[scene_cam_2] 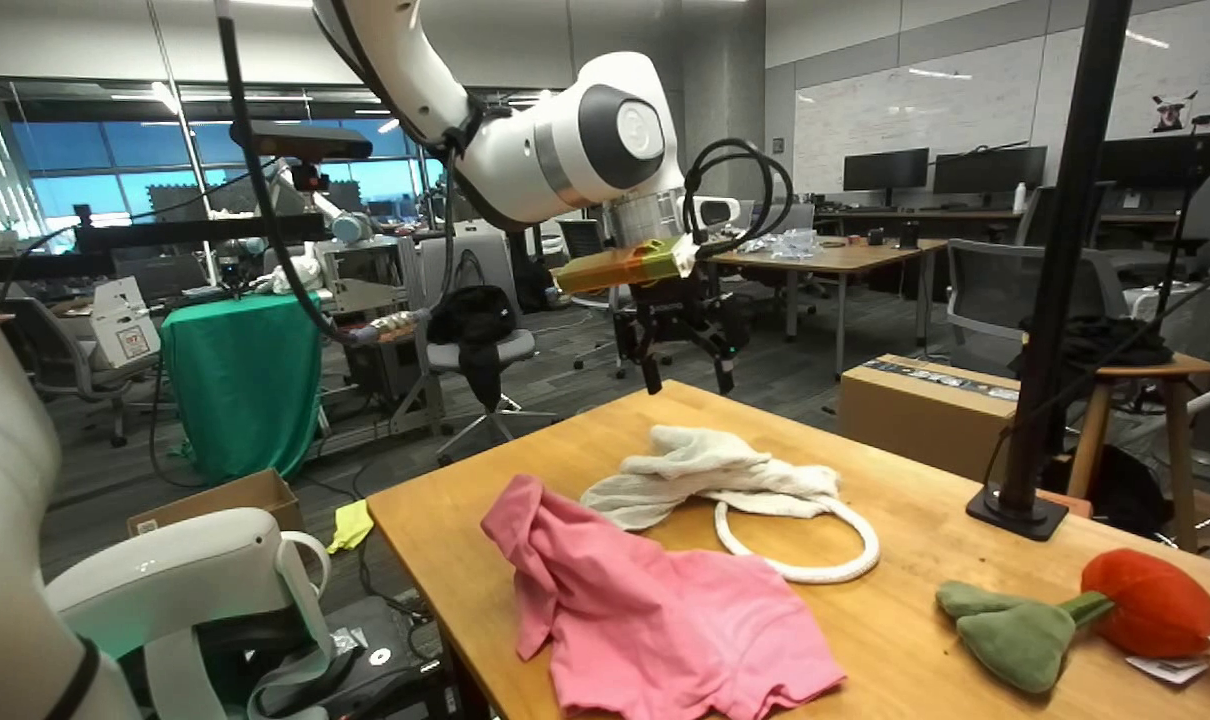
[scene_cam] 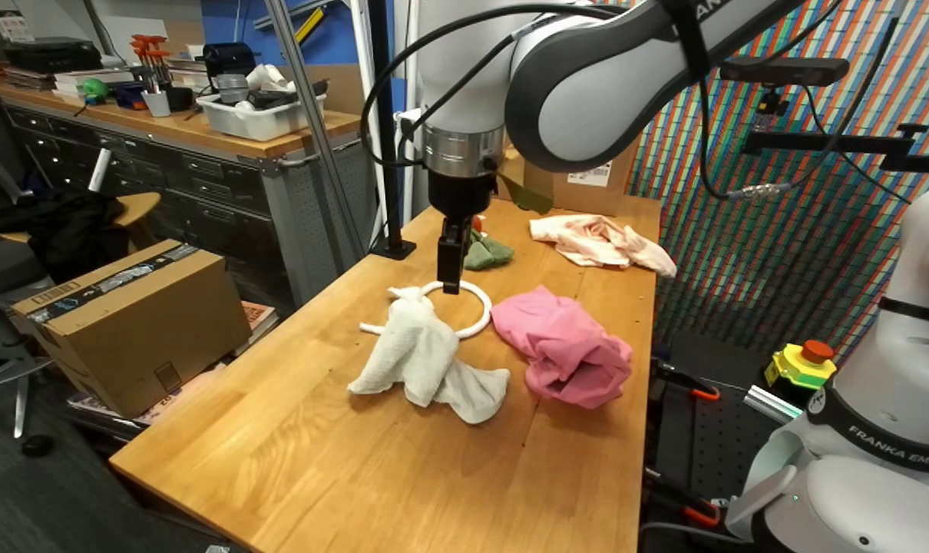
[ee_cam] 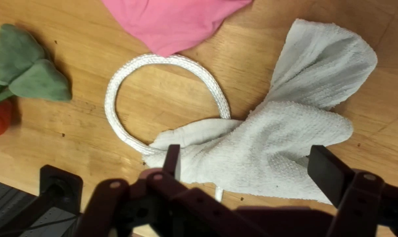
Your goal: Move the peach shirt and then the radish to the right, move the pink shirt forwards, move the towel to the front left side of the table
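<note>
A crumpled off-white terry towel (scene_cam: 422, 357) lay at the middle of a light wooden counter (scene_cam: 464, 476), seen in an exterior view, partly covering a white braided-rope loop (ee_cam: 110, 102) with one end poking out to the left. Just to the right rested a rumpled pink cloth shirt (scene_cam: 560, 338), a corner of it touching the loop. Above the towel and loop hung a black two-fingered pincer (scene_cam_2: 689, 384), its fingers spread well apart, the towel visible between them in the wrist view. Past the loop, on the far side, sat a plush red radish with green leaves (scene_cam_2: 1087, 607); farther right, a bunched peach fabric shirt (scene_cam: 603, 242) reached the counter's right edge. A slim black post (scene_cam: 386, 130) rose from the left edge, a brown cardboard box (scene_cam: 142, 322) stood farther left, and a white robot base (scene_cam: 879, 495) marked "FRANKA EMIKA" stood to the right.
</note>
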You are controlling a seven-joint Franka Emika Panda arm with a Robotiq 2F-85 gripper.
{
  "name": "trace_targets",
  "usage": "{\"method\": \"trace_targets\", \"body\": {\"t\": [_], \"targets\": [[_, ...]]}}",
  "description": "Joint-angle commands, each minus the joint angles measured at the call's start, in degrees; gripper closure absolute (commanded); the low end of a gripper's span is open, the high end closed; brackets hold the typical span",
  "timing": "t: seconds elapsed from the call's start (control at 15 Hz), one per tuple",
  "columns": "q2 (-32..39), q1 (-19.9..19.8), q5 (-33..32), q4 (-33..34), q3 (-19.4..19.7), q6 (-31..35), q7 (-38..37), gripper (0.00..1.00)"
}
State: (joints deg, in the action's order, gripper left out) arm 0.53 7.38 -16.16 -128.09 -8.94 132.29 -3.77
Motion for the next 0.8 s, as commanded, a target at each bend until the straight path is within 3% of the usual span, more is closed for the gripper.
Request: {"method": "trace_targets", "body": {"t": [0.0, 0.73], "targets": [[5.5, 1.5, 0.6, 4.7, -0.6, 1.4, 1.1, 0.00], [16.1, 2.1, 2.6, 8.8, 0.6, 6.3, 0.2, 0.00]]}}
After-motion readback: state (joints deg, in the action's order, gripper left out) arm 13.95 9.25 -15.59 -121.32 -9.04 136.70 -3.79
